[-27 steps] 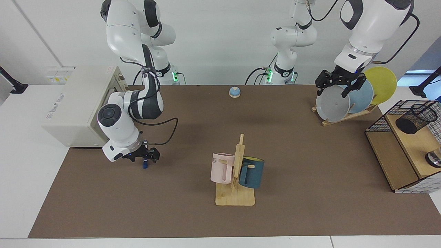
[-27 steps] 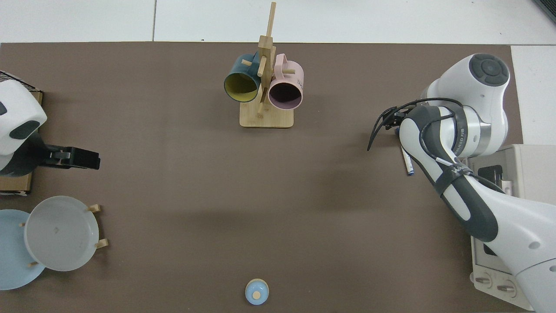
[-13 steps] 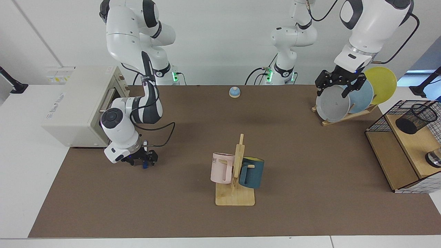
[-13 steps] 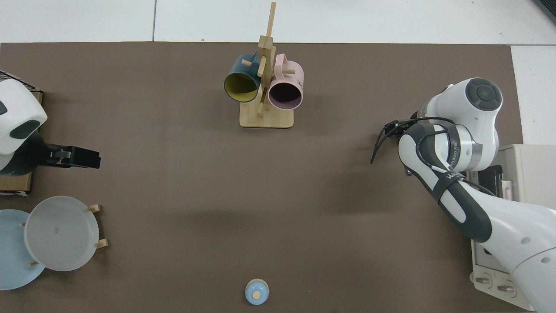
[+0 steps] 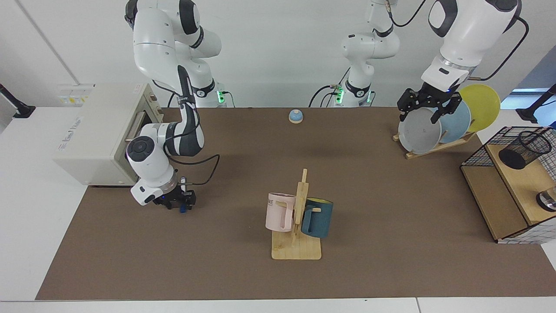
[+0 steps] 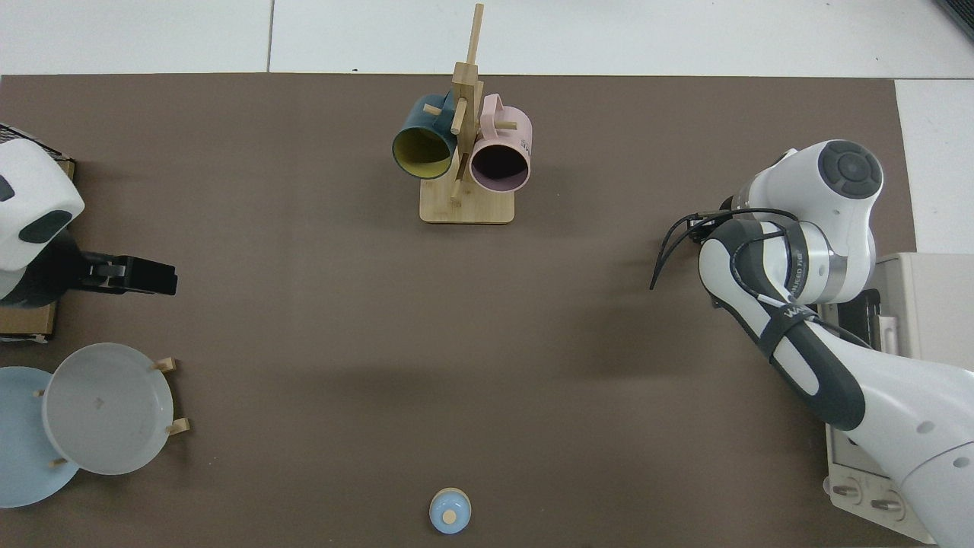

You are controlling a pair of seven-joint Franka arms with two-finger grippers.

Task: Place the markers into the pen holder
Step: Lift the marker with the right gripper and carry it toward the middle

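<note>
Right gripper, low over the brown table mat just in front of the beige toaster oven: fingers seen closing on the marker, lying flat. Left gripper held high in front of the grey plate in the plate rack; fingers spread. Pen holder noted lying tilted on the wooden shelf inside the wire basket, well apart from the marker. White walls behind.
</note>
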